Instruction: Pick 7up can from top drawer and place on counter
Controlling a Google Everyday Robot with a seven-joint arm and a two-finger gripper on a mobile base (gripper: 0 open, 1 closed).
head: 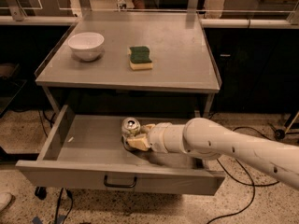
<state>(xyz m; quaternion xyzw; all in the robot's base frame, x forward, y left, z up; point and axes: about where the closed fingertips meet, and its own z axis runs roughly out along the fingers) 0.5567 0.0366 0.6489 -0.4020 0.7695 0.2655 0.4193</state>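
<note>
The top drawer (60, 139) is pulled open below the counter (177, 55). The 7up can (131, 124) stands upright inside the drawer near its middle, its silver top and pull tab showing. My gripper (136, 135) reaches in from the right at the end of the white arm. Its tan fingers (138, 143) sit on either side of the can's body and press against it. The can rests on the drawer floor. Its lower sides are hidden behind the fingers.
A white bowl (86, 45) stands at the counter's back left. A green-and-yellow sponge (140, 58) lies near the counter's middle. The drawer front has a dark bar handle (120, 182). Cables trail on the floor at the right.
</note>
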